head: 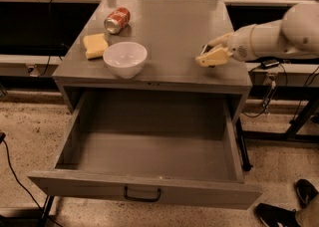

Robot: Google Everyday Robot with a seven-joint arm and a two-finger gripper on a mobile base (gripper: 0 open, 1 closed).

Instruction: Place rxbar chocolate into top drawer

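Observation:
My gripper [207,54] is low over the right side of the grey cabinet top [172,32], at the end of my white arm [279,34], which reaches in from the right. Its cream fingers [213,58] are closed on a small dark flat thing, the rxbar chocolate [204,49]; only a sliver of it shows between them. The top drawer [149,154] below is pulled wide open and is empty. Its flat front panel has a small dark handle [142,194] at the centre.
A white bowl [125,57] stands at the cabinet top's front left. A yellow sponge block [94,45] lies left of it and a red soda can [117,20] lies on its side behind. Cables and a table leg [299,116] are at the right; dark shoes [279,213] are at bottom right.

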